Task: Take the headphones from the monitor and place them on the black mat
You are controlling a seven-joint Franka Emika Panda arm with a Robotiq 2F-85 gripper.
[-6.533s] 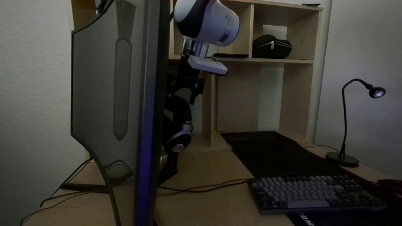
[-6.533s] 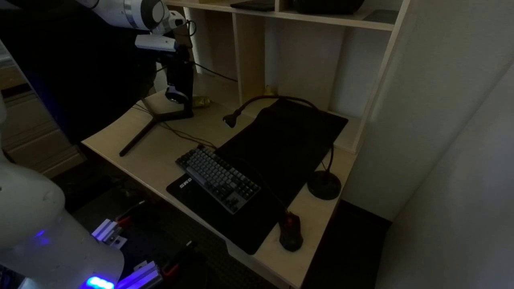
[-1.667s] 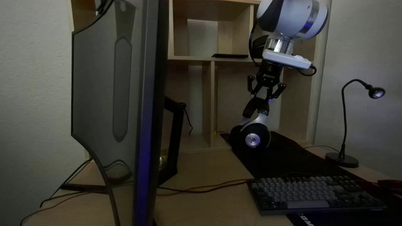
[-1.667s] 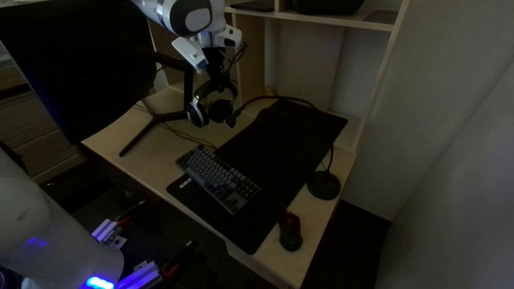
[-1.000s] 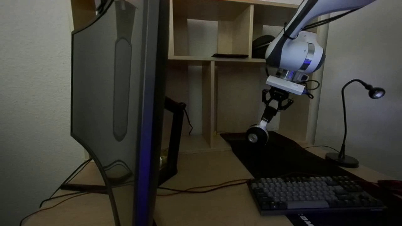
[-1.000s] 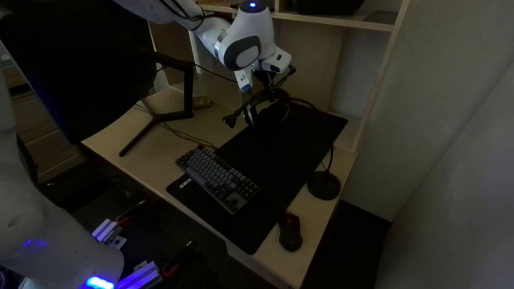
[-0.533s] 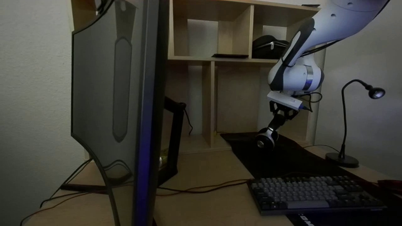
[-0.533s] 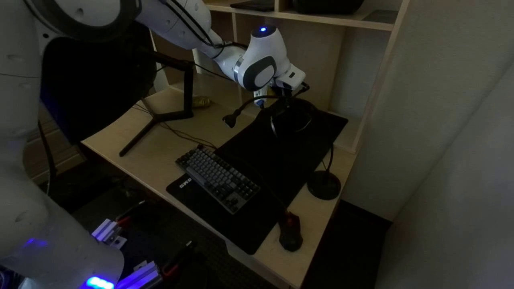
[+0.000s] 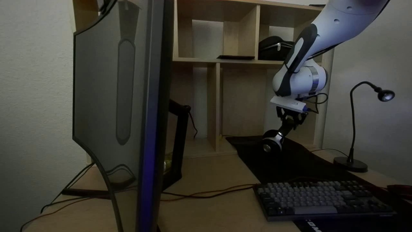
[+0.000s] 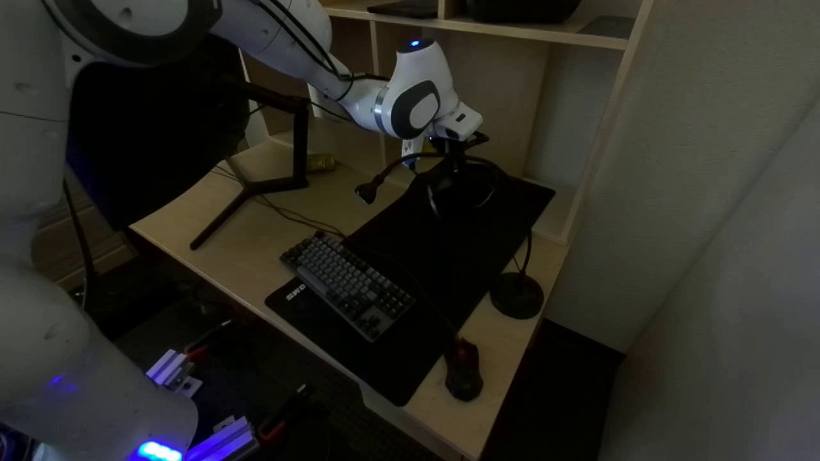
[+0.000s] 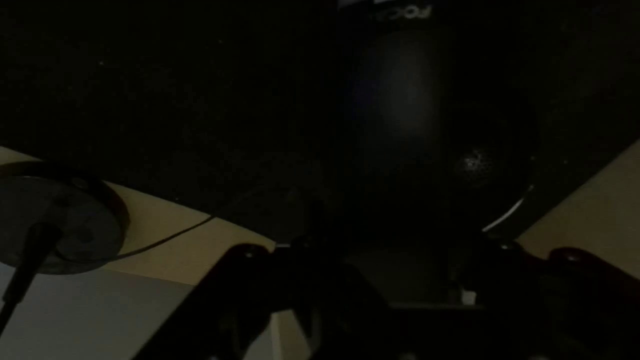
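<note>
The black headphones [image 9: 266,148] lean at a tilt on the far part of the black mat [image 9: 286,167], earcups down and seemingly touching it. In an exterior view their silvery rim [image 10: 432,203] shows beneath the lamp's neck. My gripper [image 9: 285,126] is at the top of the headband, pointing down. From the wrist the headband [image 11: 407,95] runs up from between the jaws, but it is too dark to see whether the fingers press on it or stand apart from it. The monitor [image 9: 99,90] stands well away from the headphones, with nothing hanging on its stand [image 9: 180,132].
A desk lamp [image 10: 517,296] stands beside the mat; its bent neck crosses in front of my gripper in that view. A keyboard [image 10: 349,282] lies on the mat's near end, a mouse [image 10: 464,371] near the edge. Behind rises a wooden shelf [image 9: 219,60].
Several seconds ago the headphones hung behind the monitor; they have been carried over and lowered to the mat. In the last half second my arm shifts slightly towards the monitor while the earcups stay put.
</note>
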